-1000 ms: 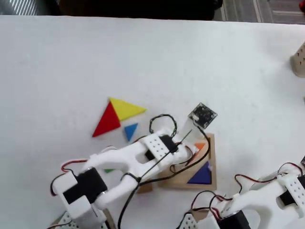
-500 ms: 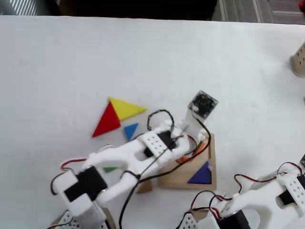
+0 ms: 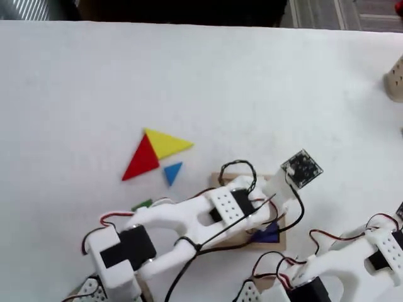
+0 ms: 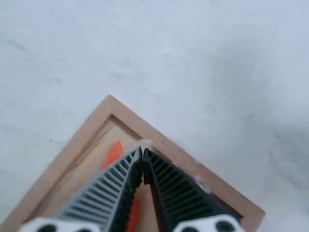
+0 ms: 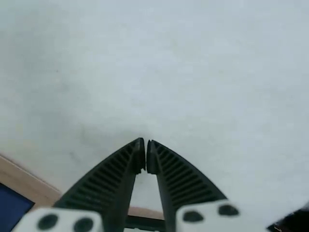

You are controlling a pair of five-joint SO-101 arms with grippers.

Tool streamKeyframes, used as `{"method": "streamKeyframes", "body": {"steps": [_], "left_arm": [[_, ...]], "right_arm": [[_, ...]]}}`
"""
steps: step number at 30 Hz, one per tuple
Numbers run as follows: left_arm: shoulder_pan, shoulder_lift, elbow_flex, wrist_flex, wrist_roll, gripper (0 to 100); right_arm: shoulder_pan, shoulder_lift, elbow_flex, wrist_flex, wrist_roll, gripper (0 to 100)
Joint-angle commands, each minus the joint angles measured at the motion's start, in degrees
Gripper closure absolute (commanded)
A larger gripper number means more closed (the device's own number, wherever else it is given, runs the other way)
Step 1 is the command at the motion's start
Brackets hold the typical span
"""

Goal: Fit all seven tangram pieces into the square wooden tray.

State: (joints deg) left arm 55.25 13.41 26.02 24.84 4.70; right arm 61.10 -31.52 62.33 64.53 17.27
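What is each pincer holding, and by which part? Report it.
Nothing is held. The left pincer is shut over the flat orange piece in the square wooden tray; the right pincer is shut over the white table.

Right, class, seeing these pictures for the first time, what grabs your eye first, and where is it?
The bright red triangle and yellow triangle touching on the white table stand out, a small blue triangle beside them. Close by, the white left arm lies across the square wooden tray, its shut fingers over an orange piece inside.
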Motion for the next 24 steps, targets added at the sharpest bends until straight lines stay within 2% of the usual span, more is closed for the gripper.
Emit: {"method": "streamKeyframes", "body": {"steps": [1,15,24], "left_arm": [[0.2,0.0,-2.9,2.5,-0.8,98],[-9.4,1.6,-3.6,3.1,-0.4,98],[-10.3,1.6,-3.4,3.4,-0.7,98]], "right_arm": [[-0.5,-1.3,-1.9,-0.7,0.5,98.1],[-0.5,-1.6,-0.9,-2.0,0.5,98.1],[-0.5,-1.6,-0.8,-2.0,0.5,98.1]]}}
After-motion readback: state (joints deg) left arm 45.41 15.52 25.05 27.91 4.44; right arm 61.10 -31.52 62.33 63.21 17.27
